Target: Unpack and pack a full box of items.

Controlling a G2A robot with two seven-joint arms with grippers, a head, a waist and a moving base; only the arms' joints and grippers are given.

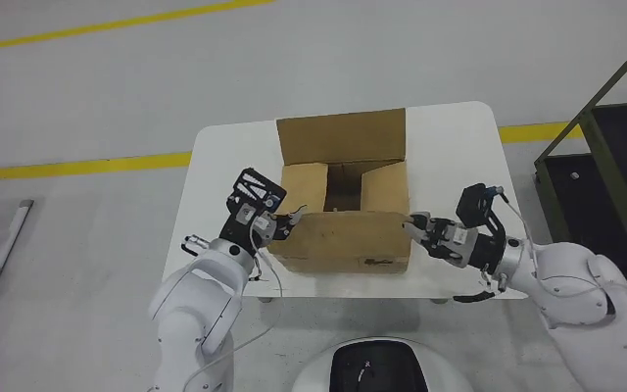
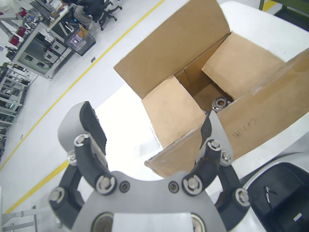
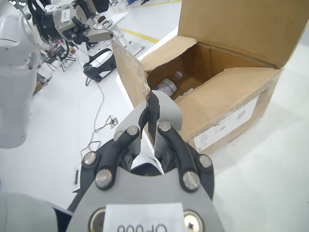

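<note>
Quick status on my unpack/pack job. The cardboard box (image 1: 384, 186) sits about mid-surface (image 1: 451, 147), with its far flap standing upright and the two short side flaps folded partway in over the opening. Plain brown cardboard, with a white label on one end wall and a bit of tearing along the near flap's edge.

What matters is the near flap (image 1: 343, 233). Its long axis runs along the box's near side, straight from one of my tools to the other.

- My right tool (image 3: 149, 107) is at the box's right near corner, clamped tight on that end of the flap, so that side is covered.
- My left tool (image 2: 149, 130) is at the box's left near corner, spread wide. The flap's corner sits between the fingers, one pad up against the cardboard, the other well clear.

My guess: the left one just has to pinch down where it is, then both can swing the flap together.

Inside the box I can spot a bottle (image 3: 169, 84) lying on its side and a metal ring (image 2: 219, 103), so unpacking looks barely begun.
</note>
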